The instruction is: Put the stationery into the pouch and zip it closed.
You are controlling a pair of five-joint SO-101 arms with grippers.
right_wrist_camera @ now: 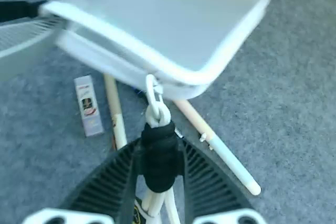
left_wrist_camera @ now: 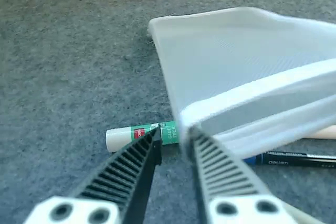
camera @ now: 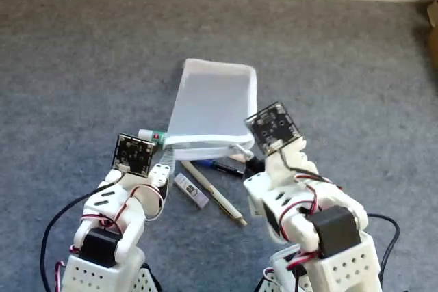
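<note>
A: Fingers [right_wrist_camera: 202,174] of the right gripper [right_wrist_camera: 160,149] clamp the black zip pull [right_wrist_camera: 159,166]. The left gripper [left_wrist_camera: 176,142] is partly open at the pouch's mouth corner.
B: It's soft mesh, light and floppy. I'd judge that holding both ends of the mouth would keep it taut.
A: Its mouth is held up above the carpet [camera: 82,66] ahead of both arms. The left wrist view shows the glue stick [left_wrist_camera: 137,135] beside that corner, and the right wrist view shows a small case [right_wrist_camera: 88,106] and a pencil [right_wrist_camera: 114,114] outside the pouch.
</note>
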